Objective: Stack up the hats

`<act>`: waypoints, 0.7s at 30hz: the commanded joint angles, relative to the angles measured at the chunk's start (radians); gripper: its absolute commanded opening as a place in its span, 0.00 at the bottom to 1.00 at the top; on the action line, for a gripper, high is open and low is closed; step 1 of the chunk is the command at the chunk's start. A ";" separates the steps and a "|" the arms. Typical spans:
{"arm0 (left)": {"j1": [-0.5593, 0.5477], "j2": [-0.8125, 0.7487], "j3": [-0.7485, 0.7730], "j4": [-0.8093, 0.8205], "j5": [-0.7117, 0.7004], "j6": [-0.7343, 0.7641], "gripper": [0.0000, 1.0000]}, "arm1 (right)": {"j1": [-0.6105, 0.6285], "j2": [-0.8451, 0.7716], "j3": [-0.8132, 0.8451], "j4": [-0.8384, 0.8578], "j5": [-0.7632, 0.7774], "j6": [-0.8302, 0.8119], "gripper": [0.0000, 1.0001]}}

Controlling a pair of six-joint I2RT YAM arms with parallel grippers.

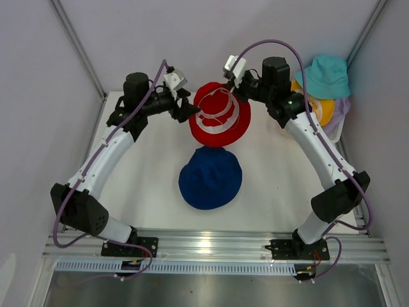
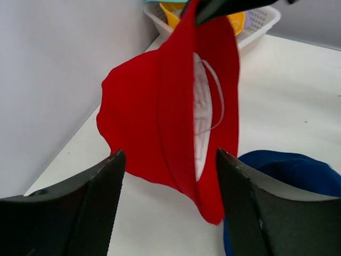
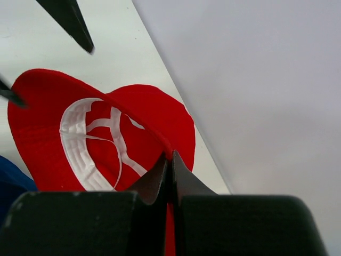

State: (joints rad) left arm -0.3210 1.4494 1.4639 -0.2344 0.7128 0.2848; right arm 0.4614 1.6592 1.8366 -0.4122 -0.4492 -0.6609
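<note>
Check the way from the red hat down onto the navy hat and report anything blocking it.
Nothing visible blocks it. The red hat hangs by its brim from the shut right pincer, just beyond the navy hat lying on the table. The open left pincer is at the red hat's side, off that path.

I count five hats: one red hat (image 1: 217, 135), one navy hat (image 1: 209, 179), one teal hat (image 1: 324, 75), one yellow hat (image 1: 324, 112) and one lavender hat (image 1: 342, 113). I see one white basket (image 2: 261, 21). My grippers number two: left gripper (image 1: 192, 112) and right gripper (image 1: 231, 89).
</note>
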 commanded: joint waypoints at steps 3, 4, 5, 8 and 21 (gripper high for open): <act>-0.006 0.065 0.029 0.092 -0.076 -0.062 0.58 | 0.042 -0.045 -0.025 0.099 -0.013 0.035 0.00; -0.006 0.069 0.013 0.095 -0.091 -0.062 0.56 | 0.045 -0.055 -0.037 0.117 -0.020 0.043 0.00; -0.006 0.071 0.007 0.105 -0.104 -0.062 0.51 | 0.048 -0.064 -0.057 0.125 -0.022 0.047 0.00; -0.006 0.072 -0.023 0.144 -0.182 -0.076 0.34 | 0.062 -0.099 -0.097 0.142 -0.022 0.066 0.00; 0.007 -0.188 -0.268 0.188 0.042 0.080 0.01 | 0.129 -0.309 -0.368 0.216 0.084 0.159 0.00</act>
State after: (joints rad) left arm -0.3222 1.3609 1.2568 -0.0925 0.6464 0.2539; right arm 0.5846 1.4441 1.5223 -0.2943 -0.4026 -0.5610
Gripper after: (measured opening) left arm 0.014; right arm 0.010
